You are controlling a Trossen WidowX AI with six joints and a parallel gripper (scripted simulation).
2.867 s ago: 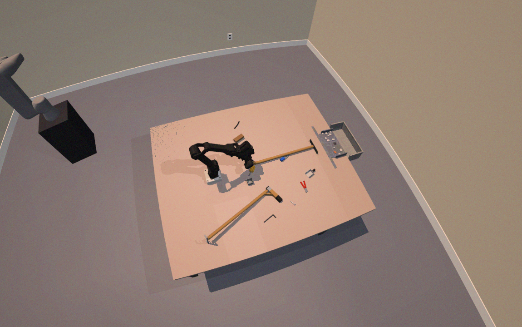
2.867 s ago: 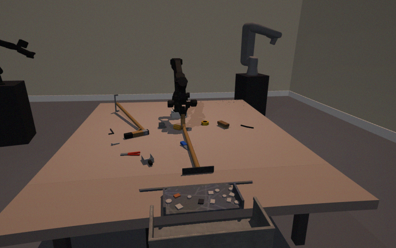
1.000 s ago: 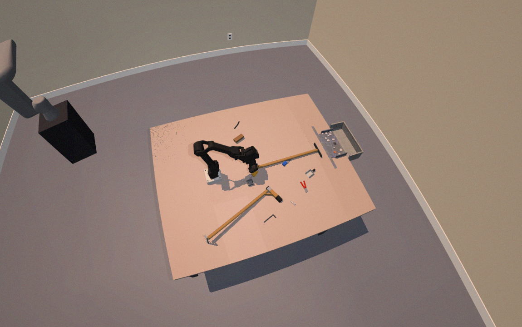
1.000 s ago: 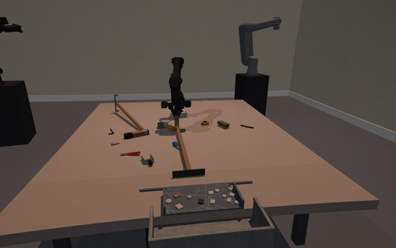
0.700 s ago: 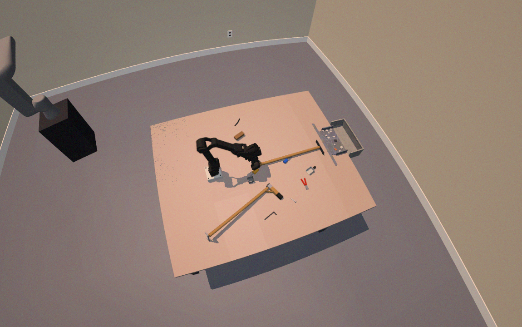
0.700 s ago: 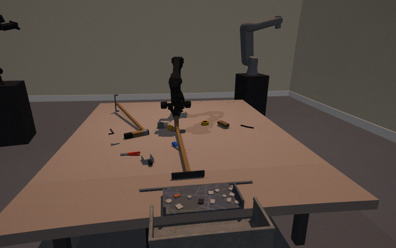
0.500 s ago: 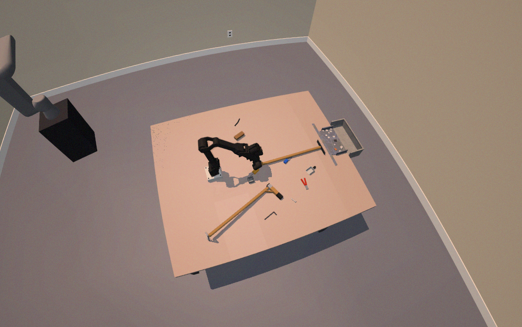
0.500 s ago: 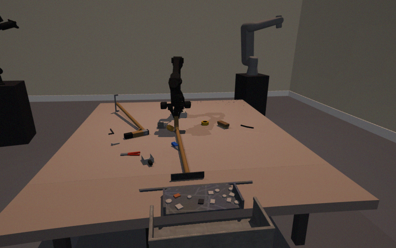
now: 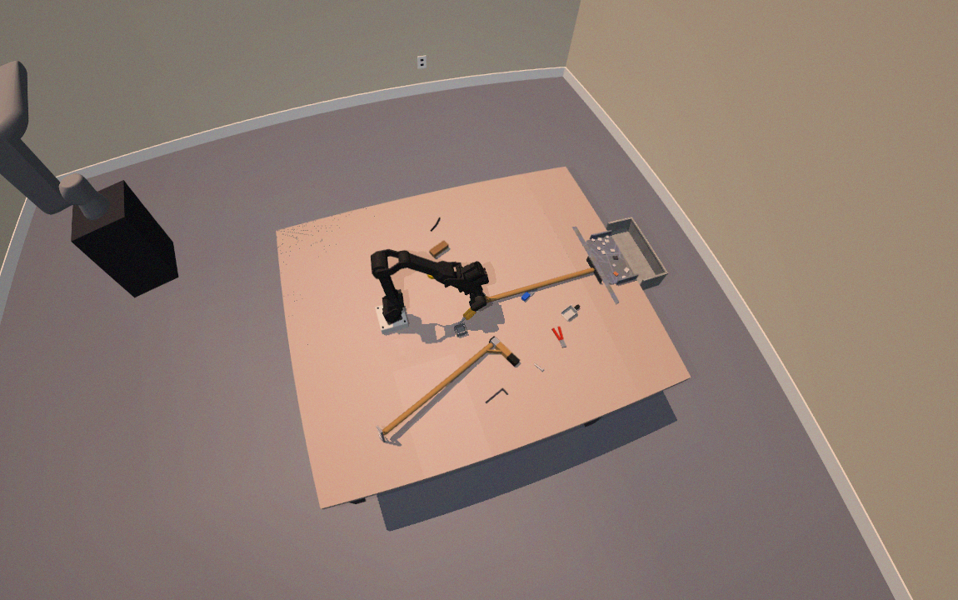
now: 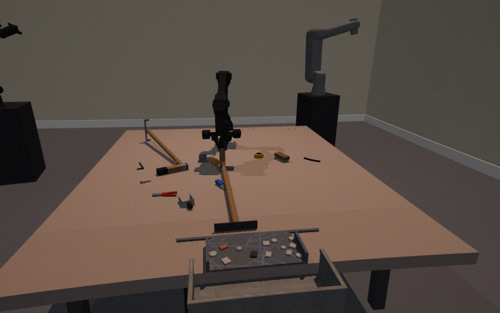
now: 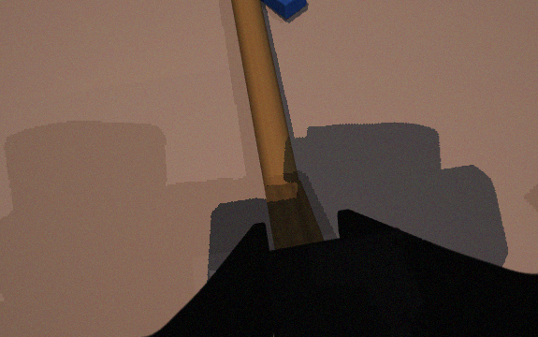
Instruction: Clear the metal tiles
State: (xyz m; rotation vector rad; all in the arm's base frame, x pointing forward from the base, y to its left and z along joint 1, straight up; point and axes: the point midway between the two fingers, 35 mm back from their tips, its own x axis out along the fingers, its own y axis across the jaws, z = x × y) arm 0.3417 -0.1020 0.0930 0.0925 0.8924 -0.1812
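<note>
Gripping the scraper point(image 9: 542, 285) point(image 10: 230, 194) point(image 11: 261, 94), the claw point(image 9: 484, 300) point(image 10: 222, 149) point(image 11: 302, 227) hides its handle's end.

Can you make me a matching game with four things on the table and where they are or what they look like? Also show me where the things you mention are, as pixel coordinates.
1. long scraper point(image 9: 542, 285) point(image 10: 229, 194) point(image 11: 261, 94)
2. metal tiles point(image 10: 226, 261)
3. pliers point(image 9: 557, 335) point(image 10: 166, 193)
4. tape roll point(image 10: 258, 155)

A. has red handles
B. yellow ring
C. held in the gripper point(image 9: 488, 298) point(image 10: 222, 149) point(image 11: 302, 229)
D. scattered on the bench plate point(image 9: 621, 266) point(image 10: 244, 241)

Right pairs: 1-C, 2-D, 3-A, 4-B
</note>
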